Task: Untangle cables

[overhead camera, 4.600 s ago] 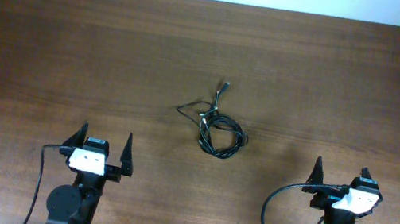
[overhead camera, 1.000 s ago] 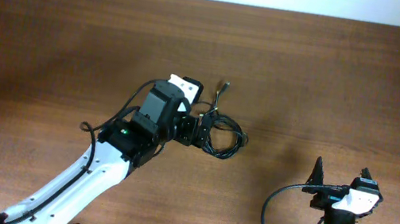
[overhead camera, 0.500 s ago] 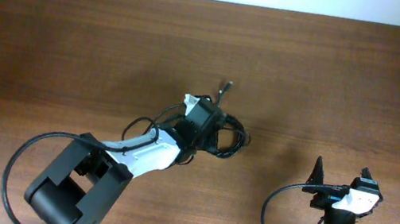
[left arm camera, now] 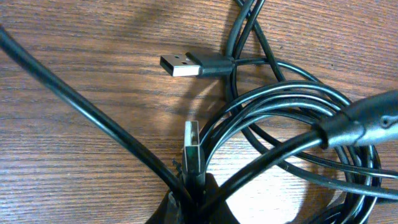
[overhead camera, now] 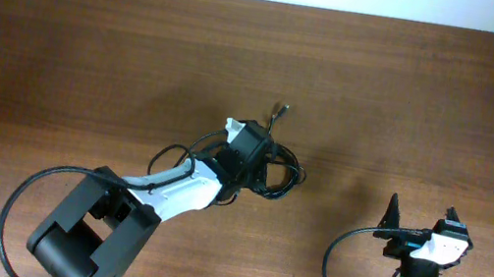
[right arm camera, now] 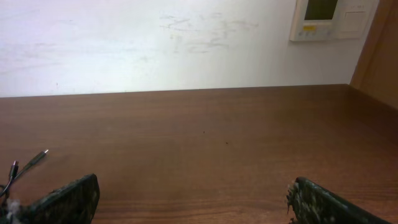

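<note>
Black cables [overhead camera: 293,173]: the left gripper [left arm camera: 194,204], jaws seemingly clamped on several strands, could tighten the knot; the right gripper [overhead camera: 422,212] gapes.

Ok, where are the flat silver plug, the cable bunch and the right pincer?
USB plug [left arm camera: 180,65], left wrist view, its metal tip.
cables [overhead camera: 295,173], overhead view, loops' right side.
right pincer [overhead camera: 423,203], overhead view, between its fingertips.
</note>
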Robot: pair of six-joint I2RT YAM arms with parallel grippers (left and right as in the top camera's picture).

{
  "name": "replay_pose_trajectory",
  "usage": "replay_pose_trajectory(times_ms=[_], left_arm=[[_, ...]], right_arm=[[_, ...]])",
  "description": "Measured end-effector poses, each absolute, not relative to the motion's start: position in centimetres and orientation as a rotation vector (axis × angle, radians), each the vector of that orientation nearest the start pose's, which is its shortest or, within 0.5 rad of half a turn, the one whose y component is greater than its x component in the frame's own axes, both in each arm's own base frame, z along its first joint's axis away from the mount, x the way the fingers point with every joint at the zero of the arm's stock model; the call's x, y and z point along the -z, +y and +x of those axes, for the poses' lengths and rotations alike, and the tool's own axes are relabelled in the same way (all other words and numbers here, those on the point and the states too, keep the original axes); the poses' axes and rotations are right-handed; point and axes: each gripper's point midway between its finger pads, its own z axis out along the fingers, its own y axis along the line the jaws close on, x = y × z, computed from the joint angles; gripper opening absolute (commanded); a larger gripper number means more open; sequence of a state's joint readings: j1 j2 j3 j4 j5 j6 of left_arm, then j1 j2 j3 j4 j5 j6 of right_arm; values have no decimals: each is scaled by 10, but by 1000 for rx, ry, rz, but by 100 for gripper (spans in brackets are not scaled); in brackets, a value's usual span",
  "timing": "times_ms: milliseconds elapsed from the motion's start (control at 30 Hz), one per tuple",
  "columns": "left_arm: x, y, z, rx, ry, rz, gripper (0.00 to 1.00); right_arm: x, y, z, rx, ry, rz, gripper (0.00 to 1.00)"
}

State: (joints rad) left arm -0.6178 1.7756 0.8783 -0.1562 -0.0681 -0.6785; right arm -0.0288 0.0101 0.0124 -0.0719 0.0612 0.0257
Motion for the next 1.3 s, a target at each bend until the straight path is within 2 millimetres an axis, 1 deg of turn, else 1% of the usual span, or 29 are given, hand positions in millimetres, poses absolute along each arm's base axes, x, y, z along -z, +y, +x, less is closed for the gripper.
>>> replay_pose_trajectory(times_ms=[467, 533, 567, 600, 667, 733, 800, 833, 867, 900, 1000, 1033, 1100, 1133, 1167, 1200, 1233, 1267, 1300], left_arm=[[-7, -220, 327, 365, 2669, -101, 0], [-23, -221, 327, 392, 2641, -100, 0], [-28, -221, 328, 402, 2628, -101, 0], [-30, -221, 327, 403, 2627, -101, 0], [-26, -217, 321, 377, 2658, -100, 0], [-25, -216, 320, 377, 2665, -99, 0], [-35, -219, 318, 414, 2653, -93, 0], [-46, -223, 317, 460, 2637, -84, 0], [-64, -228, 317, 518, 2603, -74, 0], [-73, -229, 316, 547, 2589, -78, 0], [-85, -233, 311, 639, 2589, -181, 0], [-86, -234, 309, 671, 2597, -259, 0], [-84, -233, 305, 718, 2615, -470, 0], [-84, -233, 305, 729, 2613, -517, 0], [-84, -233, 305, 743, 2609, -575, 0], [-84, -233, 305, 755, 2605, -624, 0], [-84, -233, 305, 759, 2603, -644, 0], [-84, -233, 305, 760, 2603, -649, 2], [-84, -233, 305, 760, 2603, -648, 2]], right_arm=[[-160, -18, 245, 53, 1638, 92, 98], [-160, -18, 245, 52, 1638, 92, 98], [-160, -18, 245, 52, 1638, 92, 98], [-160, -18, 245, 52, 1638, 92, 98], [-160, -18, 245, 53, 1638, 92, 98], [-160, -18, 245, 51, 1638, 93, 98], [-160, -18, 245, 52, 1638, 92, 98], [-160, -18, 245, 53, 1638, 92, 98], [-160, -18, 245, 52, 1638, 92, 98], [-160, -18, 245, 52, 1638, 92, 98], [-160, -18, 245, 52, 1638, 92, 98], [-160, -18, 245, 52, 1638, 92, 98], [-159, -14, 246, 32, 1641, 76, 98], [-159, -7, 246, -25, 1641, 75, 98], [-161, 10, 246, -206, 1633, 104, 98], [-164, 35, 243, -477, 1634, 153, 98], [-166, 52, 238, -663, 1645, 181, 98], [-167, 83, 224, -949, 1686, 171, 98], [-167, 101, 212, -1116, 1722, 156, 98]])
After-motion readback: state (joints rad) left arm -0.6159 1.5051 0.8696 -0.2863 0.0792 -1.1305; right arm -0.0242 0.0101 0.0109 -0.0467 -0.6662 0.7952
